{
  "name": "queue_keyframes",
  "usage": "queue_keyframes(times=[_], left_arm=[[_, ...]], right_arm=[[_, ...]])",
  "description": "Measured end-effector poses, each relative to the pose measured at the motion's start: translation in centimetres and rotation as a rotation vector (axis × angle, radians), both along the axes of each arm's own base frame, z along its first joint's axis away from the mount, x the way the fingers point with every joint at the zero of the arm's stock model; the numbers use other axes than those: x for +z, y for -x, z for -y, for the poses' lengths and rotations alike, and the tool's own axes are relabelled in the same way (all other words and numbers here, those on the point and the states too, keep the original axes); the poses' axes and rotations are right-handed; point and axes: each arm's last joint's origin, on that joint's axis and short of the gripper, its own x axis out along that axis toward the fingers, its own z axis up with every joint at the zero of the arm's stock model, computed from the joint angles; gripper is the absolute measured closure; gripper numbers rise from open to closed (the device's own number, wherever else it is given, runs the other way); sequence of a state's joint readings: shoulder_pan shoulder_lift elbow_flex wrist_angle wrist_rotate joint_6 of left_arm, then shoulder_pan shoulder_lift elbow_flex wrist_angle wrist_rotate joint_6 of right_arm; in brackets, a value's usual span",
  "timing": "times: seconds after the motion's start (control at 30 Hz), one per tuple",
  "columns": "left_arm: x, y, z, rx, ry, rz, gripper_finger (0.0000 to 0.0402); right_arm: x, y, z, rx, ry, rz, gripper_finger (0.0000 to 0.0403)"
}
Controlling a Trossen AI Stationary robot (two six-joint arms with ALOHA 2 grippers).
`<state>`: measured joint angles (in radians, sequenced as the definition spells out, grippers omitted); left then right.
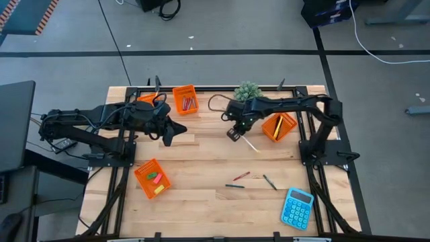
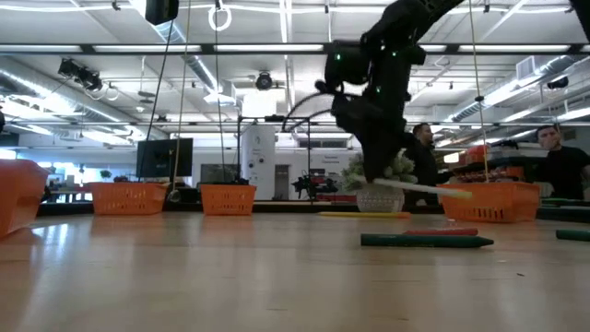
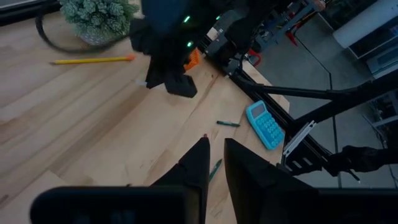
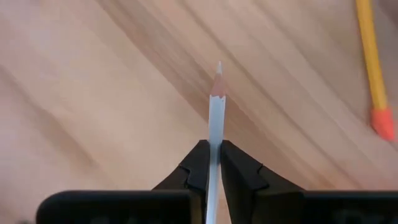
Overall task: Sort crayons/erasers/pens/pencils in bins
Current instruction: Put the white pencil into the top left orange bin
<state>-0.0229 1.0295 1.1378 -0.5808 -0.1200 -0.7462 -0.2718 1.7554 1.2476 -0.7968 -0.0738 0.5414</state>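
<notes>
Closest to the low camera, pale wood planks of the tabletop [image 2: 230, 277] run off toward a bright hall with strip lights overhead, and two people stand at the back on the right. On that wood lie a green crayon [image 2: 426, 242] with a red crayon [image 2: 441, 231] just behind it. My right fingers [image 4: 211, 163] pinch a whitish pencil [image 4: 215, 118], its sharpened tip pointing away from them above the bare grain; in the low view the pencil sticks out sideways, clear of the surface. A yellow pencil [image 4: 370, 62] with an orange end lies flat nearby on the tabletop. My left fingers [image 1: 180, 128] hang over the back left part of the wood, nearly pressed together with only a thin slit between them and nothing in it. From above, four orange bins sit around the working area: one [image 1: 185, 99] at the back holding reddish sticks, one [image 1: 280, 126] beside my right arm holding a yellow pencil, one [image 1: 152, 178] at the front left holding small erasers, and one [image 1: 148, 99] half hidden behind my left arm. A blue calculator [image 1: 297, 208] lies at the front right, and a small green plant [image 1: 247, 90] stands at the back.
</notes>
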Motion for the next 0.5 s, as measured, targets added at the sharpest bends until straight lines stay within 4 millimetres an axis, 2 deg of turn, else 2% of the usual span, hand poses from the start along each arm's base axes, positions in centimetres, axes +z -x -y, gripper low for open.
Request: queue_keyframes(times=[0.3, 0.4, 0.5], left_arm=[[-0.2, -0.3, -0.1, 0.040, -0.023, -0.010, 0.0349], [-0.2, -0.3, -0.3, 0.097, -0.052, -0.007, 0.0349], [-0.5, -0.7, -0.5, 0.167, -0.091, -0.025, 0.0347]], right_arm=[[7.0, -0.7, 0.3, -0.202, 0.075, 0.499, 0.0362], [8.6, -0.7, 0.5, -0.257, 0.142, 0.610, 0.0362], [9.2, -0.6, 0.7, -0.294, 0.183, 0.649, 0.0362]])
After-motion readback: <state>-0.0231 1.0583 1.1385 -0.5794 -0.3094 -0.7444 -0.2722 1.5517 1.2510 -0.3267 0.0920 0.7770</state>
